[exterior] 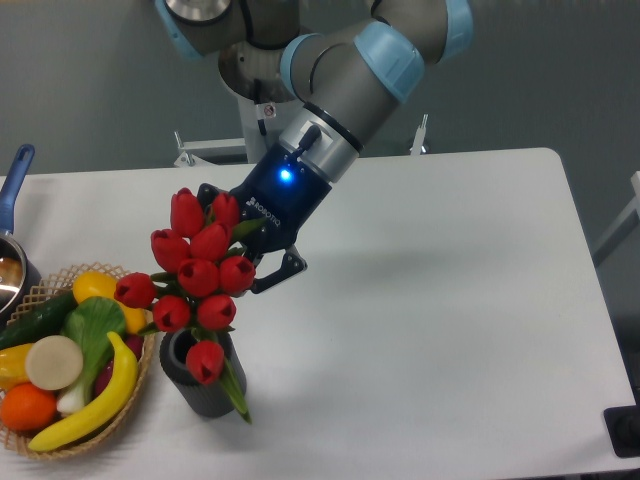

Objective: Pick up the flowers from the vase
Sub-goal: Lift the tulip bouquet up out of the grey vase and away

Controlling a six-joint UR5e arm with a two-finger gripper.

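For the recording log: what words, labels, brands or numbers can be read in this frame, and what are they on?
White lettering on the dark body of the gripper, beside its blue light: ROBOTIQ.
A small mark on the robot's base: too small to read.
No readable text on the flowers, the vase, the basket or the table.

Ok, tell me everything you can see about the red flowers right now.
The flowers are a bunch of about ten closed red tulip buds with green stems and leaves, plastic-looking. The claw grips them from the right, behind the buds. They tilt left over the basket, one bud and a leaf hanging at the vase mouth.
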